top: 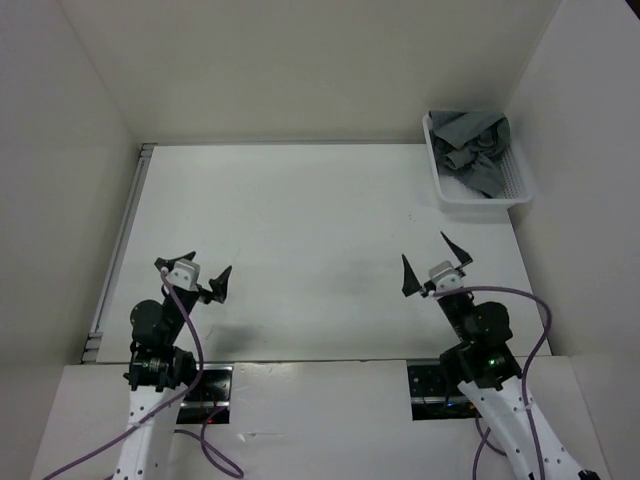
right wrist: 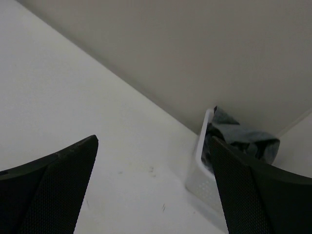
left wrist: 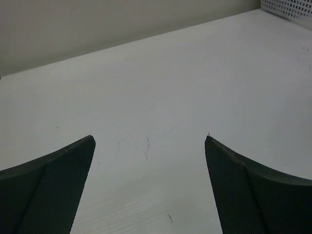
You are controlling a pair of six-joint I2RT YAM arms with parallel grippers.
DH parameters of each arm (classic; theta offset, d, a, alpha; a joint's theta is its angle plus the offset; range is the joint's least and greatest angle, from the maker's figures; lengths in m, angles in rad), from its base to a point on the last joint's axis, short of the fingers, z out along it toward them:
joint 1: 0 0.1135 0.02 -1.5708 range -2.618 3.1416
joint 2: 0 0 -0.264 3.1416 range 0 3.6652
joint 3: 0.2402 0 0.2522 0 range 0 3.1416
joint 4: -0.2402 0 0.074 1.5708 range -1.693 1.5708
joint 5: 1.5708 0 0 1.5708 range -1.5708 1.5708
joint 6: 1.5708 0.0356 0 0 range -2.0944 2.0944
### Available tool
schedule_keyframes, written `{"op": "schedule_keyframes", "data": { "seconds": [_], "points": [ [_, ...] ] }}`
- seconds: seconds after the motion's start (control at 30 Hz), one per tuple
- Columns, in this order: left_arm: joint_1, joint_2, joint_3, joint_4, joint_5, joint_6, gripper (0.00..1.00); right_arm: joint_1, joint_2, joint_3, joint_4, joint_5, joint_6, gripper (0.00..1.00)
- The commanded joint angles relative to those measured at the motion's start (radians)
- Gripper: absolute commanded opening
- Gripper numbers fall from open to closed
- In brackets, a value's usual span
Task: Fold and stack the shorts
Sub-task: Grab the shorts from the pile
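The right hand (right wrist: 153, 140) has its two dark, mesh-textured fingers (right wrist: 48, 190) spread wide apart, with nothing between them. Beyond them lies the white desk (right wrist: 73, 97). A white basket (right wrist: 200, 180) stands at the desk's far edge against the beige wall (right wrist: 170, 48), and crumpled grey shorts (right wrist: 239, 136) are heaped inside the basket, rising above its rim.

Soft grey cloth shorts (top: 478, 150) — perforated white plastic basket (top: 515, 190).

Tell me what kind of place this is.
Probably a lab test cell: a white table walled in by panels, left arm and right arm bolted at its edge, a basket of shorts.
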Motion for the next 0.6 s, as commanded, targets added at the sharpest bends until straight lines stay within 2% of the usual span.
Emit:
{"op": "schedule_keyframes", "data": {
  "seconds": [0.0,0.1,0.13,0.17,0.2,0.23,0.27,0.3,0.4,0.47,0.5,0.57],
  "points": [
    [-0.003,0.058,0.15,0.128,-0.014,0.004,1.0,0.006,0.149,0.227,0.087,-0.072,0.056,1.0],
    [-0.003,0.223,0.256,0.091,-0.029,0.004,1.0,0.006,0.37,0.468,0.014,0.026,0.234,1.0],
    [-0.003,0.287,0.355,0.065,-0.049,0.004,1.0,0.006,0.514,0.535,-0.093,0.026,0.234,1.0],
    [-0.003,0.44,0.417,0.042,-0.107,0.004,1.0,0.006,0.578,0.669,-0.155,0.037,0.243,1.0],
    [-0.003,0.526,0.489,0.007,-0.131,0.004,1.0,0.006,0.636,0.733,-0.211,0.061,0.281,1.0],
    [-0.003,0.617,0.572,-0.1,-0.148,0.004,1.0,0.006,0.755,0.794,-0.314,0.101,0.326,1.0],
    [-0.003,0.801,0.743,-0.161,-0.174,0.004,1.0,0.017,0.818,0.918,-0.366,0.202,0.416,1.0],
    [-0.003,0.884,0.822,-0.278,-0.174,0.004,1.0,0.017,0.887,0.982,-0.422,0.26,0.45,1.0],
    [0.008,1.079,0.971,-0.422,-0.174,0.004,1.0,0.026,1.168,1.213,-0.615,0.421,0.499,1.0],
    [-0.003,1.191,1.08,-0.499,-0.198,0.004,1.0,0.026,1.35,1.356,-0.718,0.456,0.535,1.0],
    [-0.017,1.242,1.125,-0.588,-0.248,0.004,1.0,0.006,1.403,1.401,-0.752,0.456,0.558,1.0],
    [-0.017,1.399,1.261,-0.666,-0.296,0.004,1.0,-0.047,1.501,1.49,-0.775,0.352,0.672,1.0]
  ]
}}
